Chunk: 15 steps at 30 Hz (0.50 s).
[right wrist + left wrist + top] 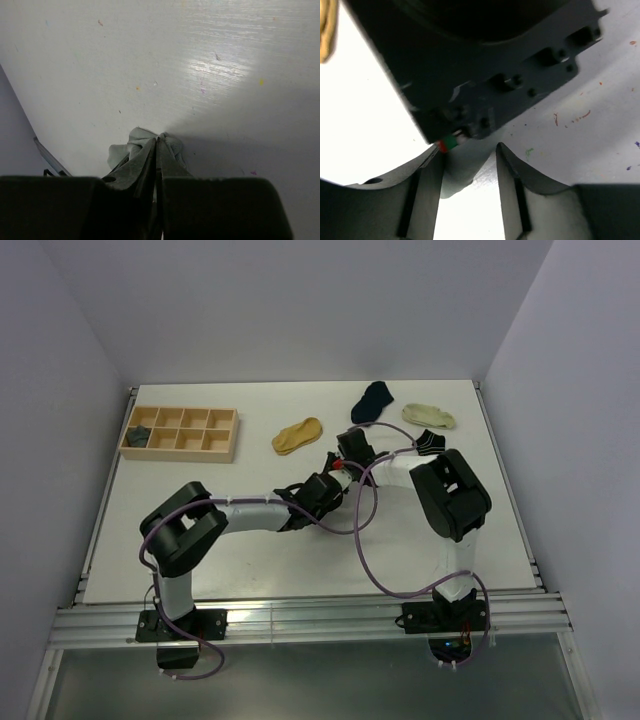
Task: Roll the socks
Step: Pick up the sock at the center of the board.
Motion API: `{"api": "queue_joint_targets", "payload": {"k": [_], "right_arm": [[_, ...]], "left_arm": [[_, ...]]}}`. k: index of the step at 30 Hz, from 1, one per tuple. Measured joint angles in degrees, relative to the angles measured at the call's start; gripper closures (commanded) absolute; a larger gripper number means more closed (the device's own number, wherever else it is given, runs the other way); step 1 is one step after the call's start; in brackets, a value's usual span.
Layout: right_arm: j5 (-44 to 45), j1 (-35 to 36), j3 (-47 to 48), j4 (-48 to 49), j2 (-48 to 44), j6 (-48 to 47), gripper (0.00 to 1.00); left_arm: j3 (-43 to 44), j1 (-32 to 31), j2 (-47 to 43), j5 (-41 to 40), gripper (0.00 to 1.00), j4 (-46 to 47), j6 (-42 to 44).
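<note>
The light grey sock lies bunched on the tabletop at the tips of the right hand, which is pinched tight on its fabric; the left hand, close beside, stands half open, gripping nothing visible.

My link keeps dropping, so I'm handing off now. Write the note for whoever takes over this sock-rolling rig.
Right gripper: jaws shut on the bunched light grey fabric sock, low over the white table.
Left gripper: jaws open, close beside the right one, with nothing clearly held.
Done: one dark grey rolled sock sits in a left-end compartment of the wooden divided tray.
Left: finish the light grey one. The mustard-yellow ankle sock, navy sock, cream sock and black-and-white striped sock lie unrolled at the far side.
</note>
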Motion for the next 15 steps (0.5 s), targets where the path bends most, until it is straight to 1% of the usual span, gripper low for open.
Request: {"api": "queue_joint_targets", "payload": {"k": [3, 7, 12, 15], "right_arm": [[-0.4, -0.9, -1.1, 0.4, -0.8, 0.4, 0.9], [0.0, -2.5, -1.8, -0.7, -2.1, 0.6, 0.85], [2.6, -4.5, -1.8, -5.0, -5.7, -0.7, 0.76], [3.8, -6.8, -1.8, -8.4, -9.2, -1.6, 0.76]], "left_arm": [[1.3, 0.6, 0.5, 1.4, 0.57, -1.5, -1.2], [3.3, 2.0, 1.7, 3.7, 0.6, -2.4, -3.2], [5.4, 5.1, 2.7, 8.3, 0.59, -3.8, -7.6], [6.9, 7.1, 3.5, 10.8, 0.59, -4.5, -10.1]]}}
